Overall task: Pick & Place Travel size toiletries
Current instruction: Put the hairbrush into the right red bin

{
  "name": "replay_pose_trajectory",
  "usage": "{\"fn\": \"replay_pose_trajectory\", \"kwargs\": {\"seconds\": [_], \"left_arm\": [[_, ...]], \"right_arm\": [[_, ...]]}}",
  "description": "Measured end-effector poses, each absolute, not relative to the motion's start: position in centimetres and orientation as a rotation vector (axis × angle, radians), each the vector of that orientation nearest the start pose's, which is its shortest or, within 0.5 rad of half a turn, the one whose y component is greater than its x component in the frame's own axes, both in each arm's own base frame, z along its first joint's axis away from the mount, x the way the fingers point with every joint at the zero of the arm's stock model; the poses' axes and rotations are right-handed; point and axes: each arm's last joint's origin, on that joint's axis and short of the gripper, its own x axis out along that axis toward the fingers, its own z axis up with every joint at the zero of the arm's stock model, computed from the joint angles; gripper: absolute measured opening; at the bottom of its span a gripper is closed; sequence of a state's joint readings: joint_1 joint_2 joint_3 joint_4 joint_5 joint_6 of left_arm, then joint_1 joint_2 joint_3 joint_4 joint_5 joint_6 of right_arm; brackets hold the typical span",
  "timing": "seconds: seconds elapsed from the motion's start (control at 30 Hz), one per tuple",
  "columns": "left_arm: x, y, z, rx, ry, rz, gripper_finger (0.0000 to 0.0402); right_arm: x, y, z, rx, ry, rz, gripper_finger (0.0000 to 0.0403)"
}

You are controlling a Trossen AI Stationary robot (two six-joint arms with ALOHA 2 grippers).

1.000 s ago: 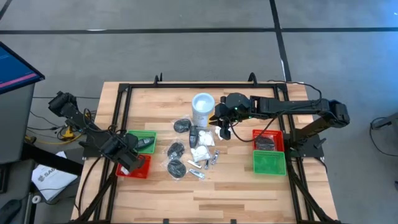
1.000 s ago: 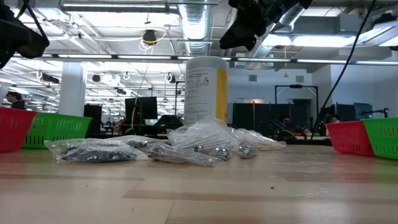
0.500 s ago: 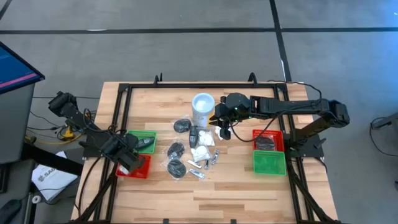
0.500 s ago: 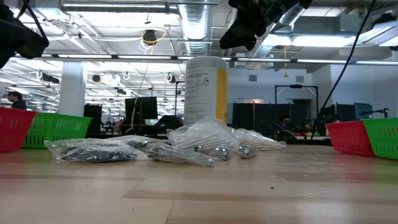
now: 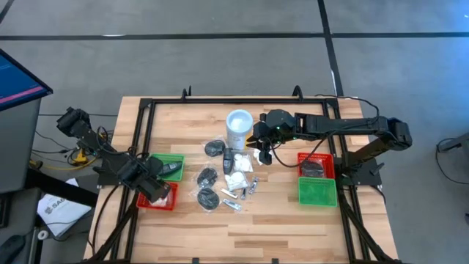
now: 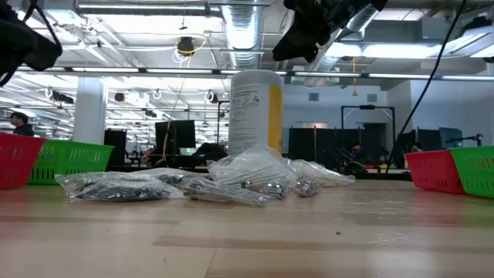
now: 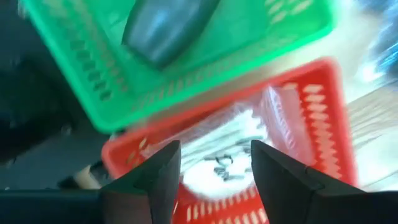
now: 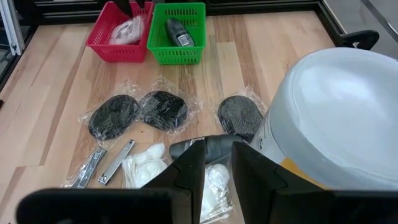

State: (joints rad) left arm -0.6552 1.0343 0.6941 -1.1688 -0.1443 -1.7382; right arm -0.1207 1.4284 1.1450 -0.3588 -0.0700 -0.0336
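The travel size toiletries lie mid-table in clear bags: black round pots (image 5: 207,176) (image 8: 114,115), a dark oblong piece (image 8: 205,146), white packets (image 8: 146,158) and thin silvery pieces (image 8: 93,168). My left gripper (image 7: 214,149) hangs open over the left red tray (image 5: 167,199), where a white packet (image 7: 230,162) lies. Beside it, the left green tray (image 7: 267,56) holds a dark piece (image 7: 168,25). My right gripper (image 8: 217,155) hovers high over the pile next to the white canister (image 5: 239,128), its fingers a little apart and touching nothing.
A red tray (image 5: 316,165) with a dark item and a green tray (image 5: 317,191) stand at the table's right. A black frame (image 5: 220,101) borders the table. Bare wood lies along the near edge (image 5: 242,235).
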Motion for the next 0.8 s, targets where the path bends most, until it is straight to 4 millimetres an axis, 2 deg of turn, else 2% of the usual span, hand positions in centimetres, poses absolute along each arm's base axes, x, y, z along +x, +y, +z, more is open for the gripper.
{"fn": "replay_pose_trajectory", "kwargs": {"seconds": [0.17,0.37,0.6,0.8], "left_arm": [[11.5,-7.7,22.0,-0.821,1.031,0.749,0.0180],[13.2,-7.8,23.5,-0.741,0.731,0.571,0.0178],[16.0,-6.9,22.9,-0.608,0.711,0.585,0.0169],[18.5,-5.2,22.0,-0.544,0.770,0.576,0.0167]], "right_arm": [[31.0,-3.5,29.6,0.036,0.641,-0.040,0.0072],[31.0,-3.5,29.6,0.036,0.643,-0.039,0.0072],[31.0,-3.5,29.6,0.036,0.644,-0.039,0.0072],[31.0,-3.5,29.5,0.044,0.647,-0.041,0.0072]]}}
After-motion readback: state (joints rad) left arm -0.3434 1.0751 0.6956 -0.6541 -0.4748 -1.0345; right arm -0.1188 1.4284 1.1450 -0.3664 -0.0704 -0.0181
